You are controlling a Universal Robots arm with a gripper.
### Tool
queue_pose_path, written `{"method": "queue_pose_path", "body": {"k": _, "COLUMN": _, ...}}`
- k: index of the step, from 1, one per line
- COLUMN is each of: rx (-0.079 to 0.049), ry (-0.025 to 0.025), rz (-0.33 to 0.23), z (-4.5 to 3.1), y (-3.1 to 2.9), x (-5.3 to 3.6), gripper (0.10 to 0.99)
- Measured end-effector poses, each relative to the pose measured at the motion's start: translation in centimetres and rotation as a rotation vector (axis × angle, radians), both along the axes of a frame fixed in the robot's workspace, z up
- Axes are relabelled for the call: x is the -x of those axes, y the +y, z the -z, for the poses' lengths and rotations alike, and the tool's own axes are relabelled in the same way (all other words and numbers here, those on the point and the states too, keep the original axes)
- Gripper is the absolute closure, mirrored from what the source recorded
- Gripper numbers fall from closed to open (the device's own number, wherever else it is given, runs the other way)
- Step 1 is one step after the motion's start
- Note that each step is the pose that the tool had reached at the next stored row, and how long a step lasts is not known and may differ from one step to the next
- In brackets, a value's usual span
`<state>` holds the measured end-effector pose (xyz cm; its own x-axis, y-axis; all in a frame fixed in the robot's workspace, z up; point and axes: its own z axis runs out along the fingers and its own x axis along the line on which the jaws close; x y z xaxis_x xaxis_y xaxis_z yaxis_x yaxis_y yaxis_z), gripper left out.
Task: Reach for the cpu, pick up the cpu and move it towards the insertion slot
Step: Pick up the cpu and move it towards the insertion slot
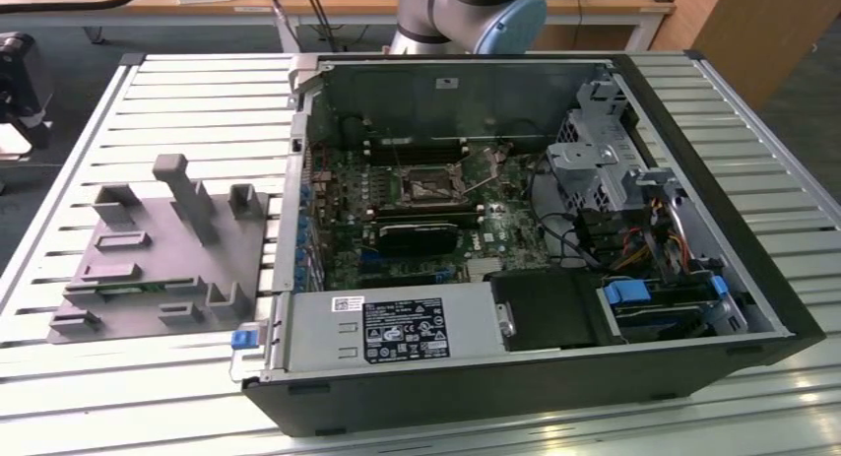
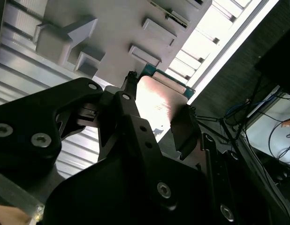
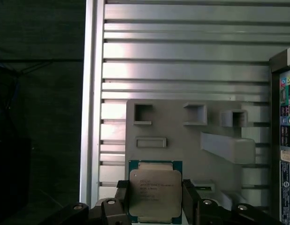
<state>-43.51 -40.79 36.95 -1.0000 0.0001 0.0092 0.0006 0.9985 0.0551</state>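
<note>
- Gripping the cpu by two opposite edges, the gripper is clamped on it above the grey tray.
- Best carried level and evenly squeezed, judging by the thin edges.
- The insertion slot lies well apart, inside the computer case.

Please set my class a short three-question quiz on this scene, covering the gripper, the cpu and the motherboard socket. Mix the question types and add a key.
1. True or false: in the first wrist view, the gripper has a finger on each of two opposite edges of the cpu.
2. Multiple choice: in the first wrist view, what lies behind the cpu? A. the grey tray; B. a keyboard; C. a wooden board.
3. Short answer: in the exterior view, on which side of the grey tray does the insertion slot lie?

Key: 1 true; 2 A; 3 the exterior view's right.
</note>
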Motion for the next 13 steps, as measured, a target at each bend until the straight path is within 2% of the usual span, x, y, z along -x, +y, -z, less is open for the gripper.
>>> {"method": "queue_pose_path", "body": {"k": 9, "rx": 0.0, "ry": -0.0001, "rz": 0.003, "z": -2.13, "y": 0.0, "x": -0.01, "gripper": 0.545}}
{"method": "queue_pose_path", "body": {"k": 13, "rx": 0.0, "ry": 0.0002, "rz": 0.007, "z": -2.56, "y": 0.0, "x": -0.36, "gripper": 0.545}}
